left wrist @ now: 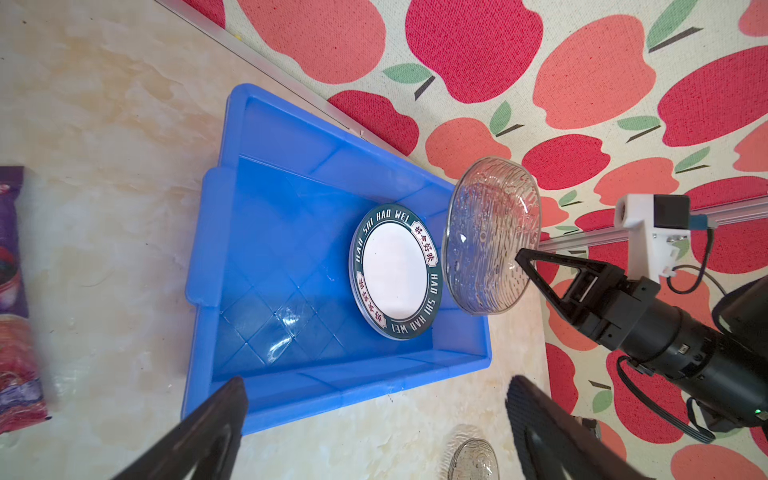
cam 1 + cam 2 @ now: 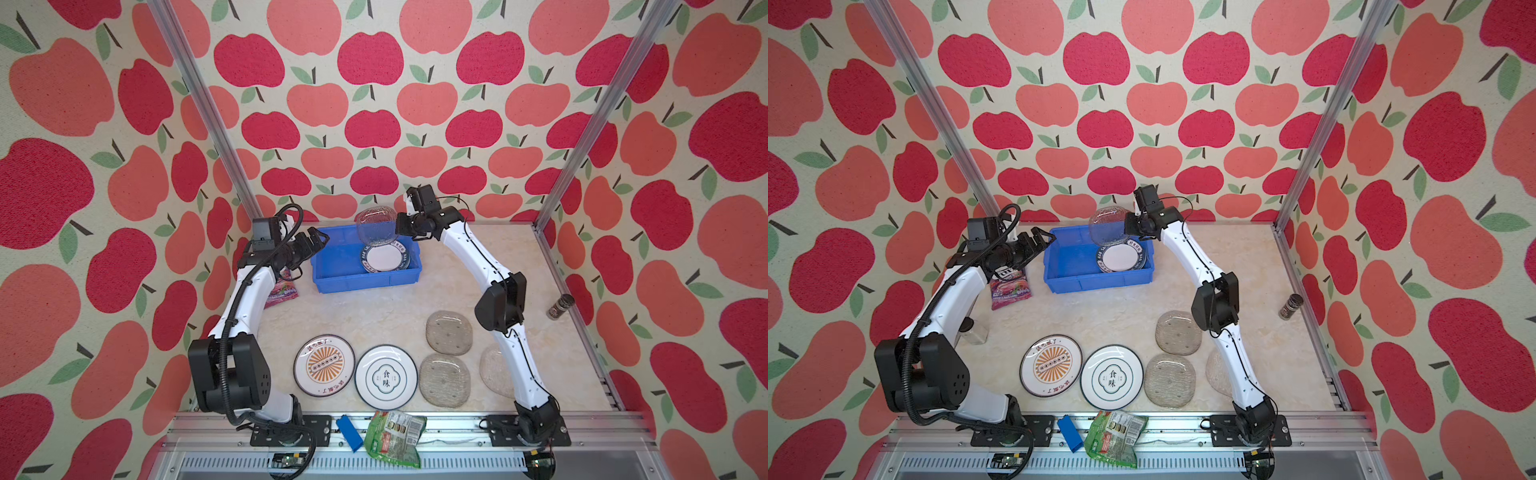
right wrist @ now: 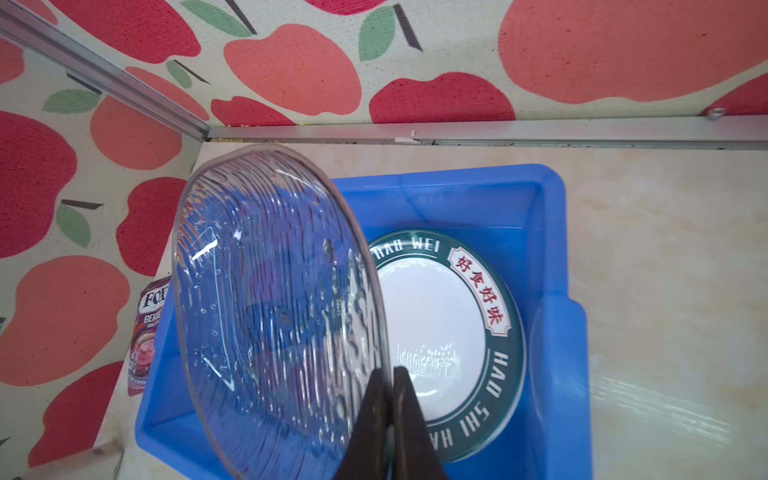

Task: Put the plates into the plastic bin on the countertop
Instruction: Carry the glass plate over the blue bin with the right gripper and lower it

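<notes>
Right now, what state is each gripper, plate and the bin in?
Left gripper: open, empty, beside bin.
Right gripper: shut on glass plate.
Glass plate: held tilted above bin.
Bin: upright, holding lettered plate.
Lettered plate: lying in bin.
Sunburst plate: flat on countertop.
Character plate: flat on countertop.
Loose glass plates: on countertop, one partly behind right arm.

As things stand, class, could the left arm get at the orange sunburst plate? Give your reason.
Probably yes. The sunburst plate lies flat and uncovered on the countertop, on the side of the left arm, near its base; its jaws are open and empty, and nothing stands between.
</notes>
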